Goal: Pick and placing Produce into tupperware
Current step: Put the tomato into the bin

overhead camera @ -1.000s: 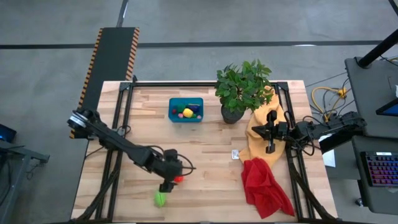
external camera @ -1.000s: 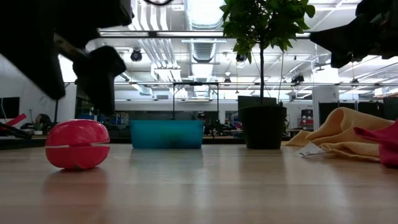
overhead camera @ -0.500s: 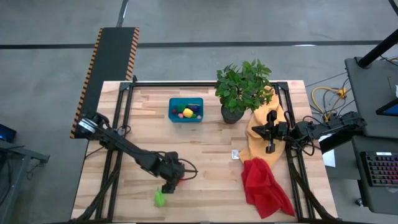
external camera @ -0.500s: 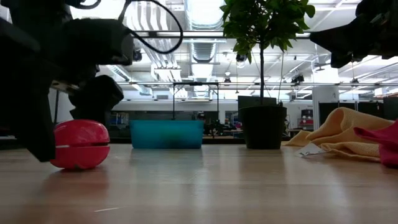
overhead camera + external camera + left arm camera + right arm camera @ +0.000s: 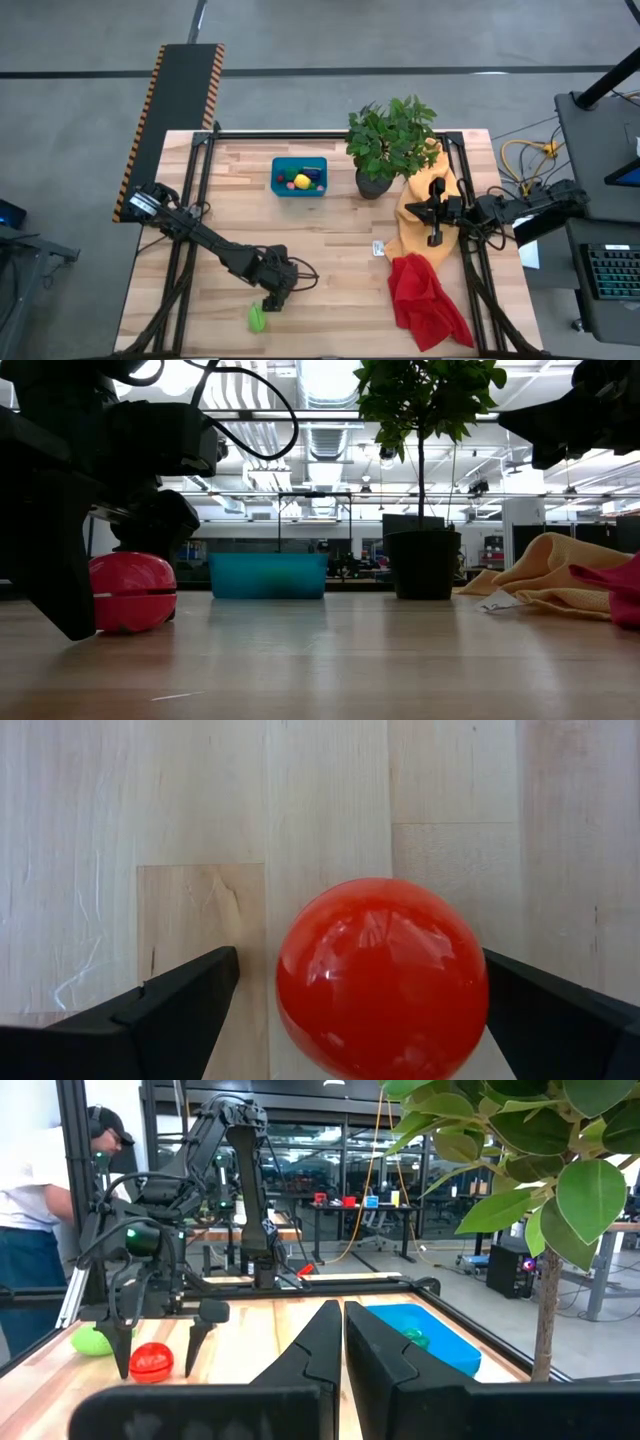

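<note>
My left gripper (image 5: 361, 956) is open and low over the table's near left part, also seen in the high view (image 5: 277, 291). Its fingers stand on either side of a round red toy piece (image 5: 381, 977), which rests on the wood (image 5: 131, 593). A green piece (image 5: 258, 318) lies just nearer the table's near edge. The teal tupperware (image 5: 299, 177) sits at the far middle and holds yellow, red and purple pieces. My right gripper (image 5: 343, 1342) is shut and waits above the yellow cloth (image 5: 421, 215) on the right. My left gripper comes at the red piece from above, one finger on each side. One fingertip (image 5: 505, 975) lies right at the piece's side (image 5: 478, 982), and I cannot tell whether it touches. The other finger (image 5: 200, 990) stands clear of it. The piece sits on the table.
A potted plant (image 5: 388, 142) stands right of the tupperware. The yellow cloth and a red cloth (image 5: 425, 300) cover the right side, with a small white tag (image 5: 379, 248) beside them. Bare wood lies between the left gripper and the tupperware. A person (image 5: 30, 1210) stands beyond the table.
My left gripper has come down around the red piece, so its fingers now reach the table on both sides of it. The red piece, once visible beside the gripper from above, is now hidden under it.
</note>
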Motion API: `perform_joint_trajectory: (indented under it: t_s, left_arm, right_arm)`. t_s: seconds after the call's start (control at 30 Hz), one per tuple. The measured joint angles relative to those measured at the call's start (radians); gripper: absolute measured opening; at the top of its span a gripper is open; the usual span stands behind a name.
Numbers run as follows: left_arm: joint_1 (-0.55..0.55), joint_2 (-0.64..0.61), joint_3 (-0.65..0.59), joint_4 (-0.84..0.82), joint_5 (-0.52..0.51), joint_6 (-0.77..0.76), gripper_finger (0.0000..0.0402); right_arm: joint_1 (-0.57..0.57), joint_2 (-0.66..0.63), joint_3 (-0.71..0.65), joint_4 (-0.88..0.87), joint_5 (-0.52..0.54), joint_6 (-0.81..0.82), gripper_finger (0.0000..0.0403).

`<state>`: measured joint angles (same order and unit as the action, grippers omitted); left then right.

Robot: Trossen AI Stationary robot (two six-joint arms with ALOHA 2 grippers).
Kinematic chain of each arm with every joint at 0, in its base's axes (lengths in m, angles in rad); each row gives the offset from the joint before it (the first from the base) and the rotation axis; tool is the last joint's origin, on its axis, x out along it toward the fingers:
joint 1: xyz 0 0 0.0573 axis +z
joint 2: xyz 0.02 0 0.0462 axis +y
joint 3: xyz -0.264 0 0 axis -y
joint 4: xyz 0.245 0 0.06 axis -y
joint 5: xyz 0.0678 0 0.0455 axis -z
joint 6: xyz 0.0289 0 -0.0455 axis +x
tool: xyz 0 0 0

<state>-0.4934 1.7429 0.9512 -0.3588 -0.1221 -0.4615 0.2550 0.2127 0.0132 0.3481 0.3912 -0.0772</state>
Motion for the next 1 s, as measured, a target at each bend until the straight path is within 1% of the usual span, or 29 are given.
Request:
perform_joint_trajectory:
  t_s: [0.17, 0.53, 0.8, 0.9, 1.0]
  left_arm:
    - [0.0, -0.005, -0.002, 0.0, -0.016, 0.004, 0.037]
    - [0.001, -0.005, -0.003, 0.004, -0.026, 0.007, 0.0296]
    - [0.002, -0.015, -0.001, -0.012, -0.022, 0.032, 0.0253]
    - [0.005, -0.018, 0.006, -0.019, -0.022, 0.034, 0.0242]
    - [0.005, -0.018, 0.01, -0.024, -0.022, 0.034, 0.0242]
  right_arm:
    - [0.0, 0.0, 0.0, 0.0, 0.0, 0.0, 0.0009]
    - [0.0, 0.0, 0.0, 0.0, 0.0, 0.011, 0.0009]
    - [0.0, 0.0, 0.0, 0.0, 0.0, 0.014, 0.0009]
    - [0.0, 0.0, 0.0, 0.0, 0.0, 0.017, 0.0009]
    - [0.0, 0.0, 0.0, 0.0, 0.0, 0.018, 0.0009]
